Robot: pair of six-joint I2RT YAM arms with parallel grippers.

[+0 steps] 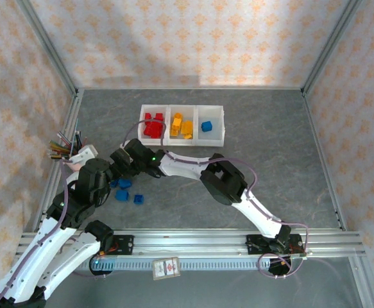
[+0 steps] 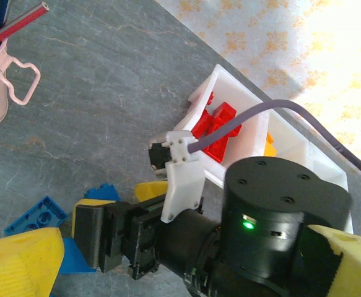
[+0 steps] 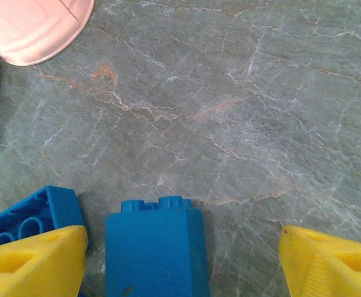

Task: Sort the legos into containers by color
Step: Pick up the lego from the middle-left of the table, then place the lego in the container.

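Right gripper (image 3: 180,241) is down at the table (image 3: 242,111), jaws wide, and a blue brick (image 3: 154,250) stands between them with a clear gap on its right: lined up for a pinch, I'd say. Left gripper (image 2: 189,250) gapes wide, holding nothing. The containers (image 1: 215,133) sit far: red legos (image 1: 152,125) left, orange legos (image 1: 180,125) middle, one blue lego (image 1: 206,126) right, likely this brick's home.

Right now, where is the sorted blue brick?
In the top view, the blue brick lies alone in the rightmost bin of the containers, right of the orange-yellow bricks.
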